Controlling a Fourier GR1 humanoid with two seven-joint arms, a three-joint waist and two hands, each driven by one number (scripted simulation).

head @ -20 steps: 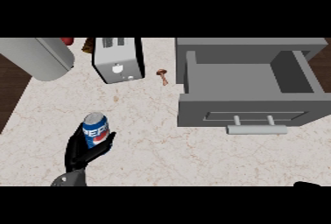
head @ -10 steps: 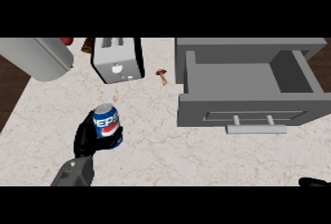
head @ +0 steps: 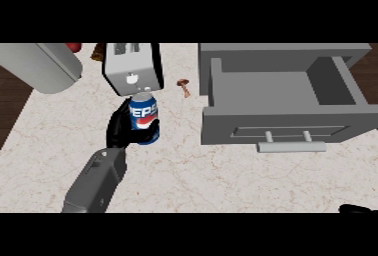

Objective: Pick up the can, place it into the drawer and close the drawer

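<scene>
A blue Pepsi can [head: 144, 117] is held upright above the counter, just in front of the toaster. My left hand [head: 122, 129] is curled round it from the left and behind, its grey forearm reaching up from the lower edge. The grey drawer [head: 284, 95] stands pulled open at the right, its inside bare, with a bar handle [head: 291, 146] on its front. Only a dark bit of my right hand [head: 359, 209] shows at the lower right corner; its fingers are out of sight.
A white toaster [head: 131, 69] stands at the back, close behind the can. A large grey rounded container [head: 40, 65] lies at the back left. A small brown mushroom-like item [head: 184, 87] sits between the toaster and the drawer.
My left hand has carried the can up and to the right, from the front left of the counter to just before the toaster. More forearm now shows.
</scene>
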